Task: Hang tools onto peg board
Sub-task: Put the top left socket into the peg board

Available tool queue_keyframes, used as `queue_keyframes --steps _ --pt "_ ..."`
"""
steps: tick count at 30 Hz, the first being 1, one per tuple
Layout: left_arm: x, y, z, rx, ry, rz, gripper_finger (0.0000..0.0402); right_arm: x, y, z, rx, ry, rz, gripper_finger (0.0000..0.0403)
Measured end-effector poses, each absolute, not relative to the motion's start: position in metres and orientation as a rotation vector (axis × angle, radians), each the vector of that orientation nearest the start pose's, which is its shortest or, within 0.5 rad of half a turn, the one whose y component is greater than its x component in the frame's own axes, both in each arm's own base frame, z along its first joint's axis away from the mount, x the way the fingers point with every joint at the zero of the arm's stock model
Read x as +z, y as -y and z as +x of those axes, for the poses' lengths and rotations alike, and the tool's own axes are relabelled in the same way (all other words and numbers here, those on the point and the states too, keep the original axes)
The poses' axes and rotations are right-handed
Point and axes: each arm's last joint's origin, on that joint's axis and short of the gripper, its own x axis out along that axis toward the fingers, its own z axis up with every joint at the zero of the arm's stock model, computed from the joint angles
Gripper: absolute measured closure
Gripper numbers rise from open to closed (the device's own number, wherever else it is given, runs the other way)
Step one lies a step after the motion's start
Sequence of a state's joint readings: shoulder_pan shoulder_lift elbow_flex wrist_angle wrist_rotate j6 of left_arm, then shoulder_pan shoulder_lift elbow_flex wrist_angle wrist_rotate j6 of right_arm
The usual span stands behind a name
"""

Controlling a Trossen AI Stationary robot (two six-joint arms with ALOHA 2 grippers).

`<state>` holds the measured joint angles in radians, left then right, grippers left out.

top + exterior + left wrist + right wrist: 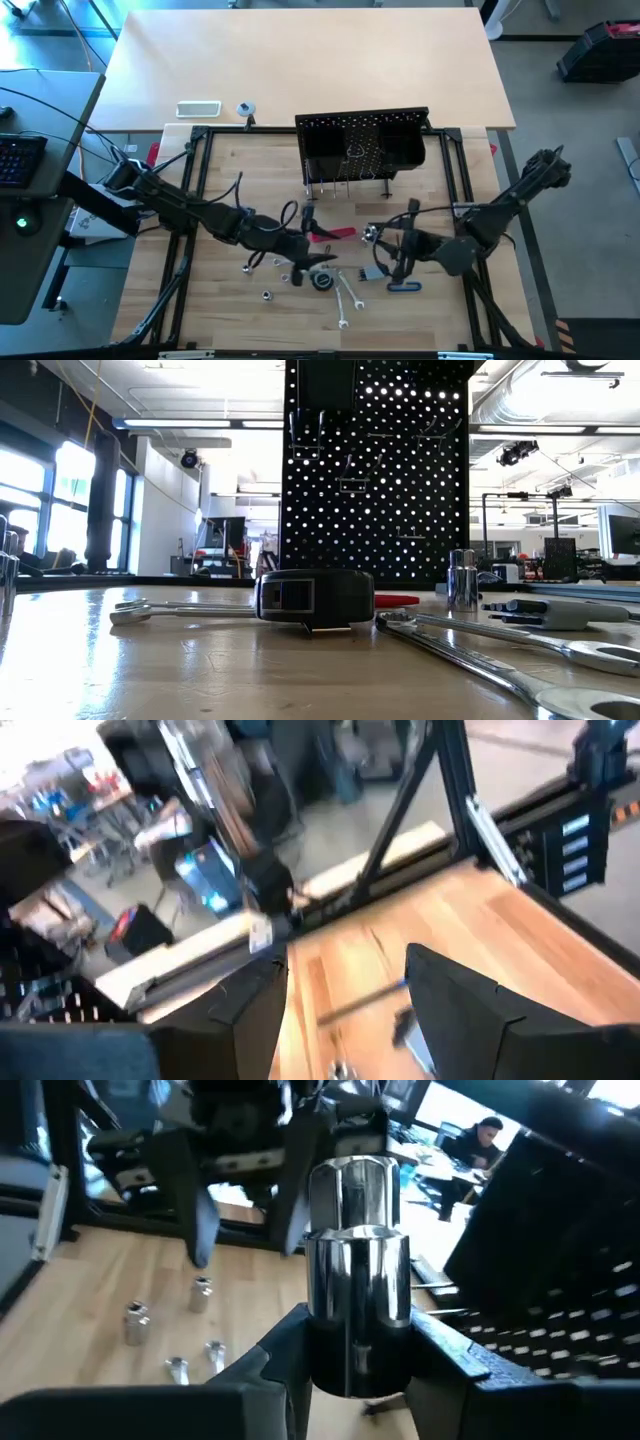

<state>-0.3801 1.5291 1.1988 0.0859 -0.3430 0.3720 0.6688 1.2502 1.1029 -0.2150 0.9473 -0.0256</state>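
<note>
While the left pincer [308,247] hangs parted and empty over the scattered tools, right pincer [378,236] clamps a chrome socket [357,1280] upright, near the peg board [362,148]. Stiff, dense, slick metal: grip mid-barrel.

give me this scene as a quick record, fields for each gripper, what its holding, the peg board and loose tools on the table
left gripper: open, holding nothing, high over the table's middle
right gripper: shut on a silver socket, right of centre
peg board: upright at the back of the table, a few hooks on it
loose tools: red-handled tool, silver wrenches, blue-ended key, small sockets
other: black tape measure lying among the wrenches
</note>
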Motion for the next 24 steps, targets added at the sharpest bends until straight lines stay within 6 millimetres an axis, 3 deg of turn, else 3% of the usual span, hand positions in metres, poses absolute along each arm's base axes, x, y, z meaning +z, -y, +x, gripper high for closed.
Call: queue_keyframes --steps 6,14,18,24 --pt "0.314 0.124 0.324 -0.091 -0.321 0.433 0.0204 0.398 -0.134 0.213 -0.348 -0.310 -0.356 0.0292" --pt "0.306 0.123 0.321 -0.089 -0.403 0.394 0.0204 0.459 -0.088 0.193 -0.447 -0.384 -0.264 0.0292" --pt "0.304 0.124 0.320 -0.093 -0.421 0.394 0.0204 0.476 -0.063 0.184 -0.470 -0.433 -0.196 0.0292" --pt "0.303 0.124 0.319 -0.095 -0.438 0.389 0.0204 0.483 -0.029 0.181 -0.492 -0.524 -0.096 0.0292"
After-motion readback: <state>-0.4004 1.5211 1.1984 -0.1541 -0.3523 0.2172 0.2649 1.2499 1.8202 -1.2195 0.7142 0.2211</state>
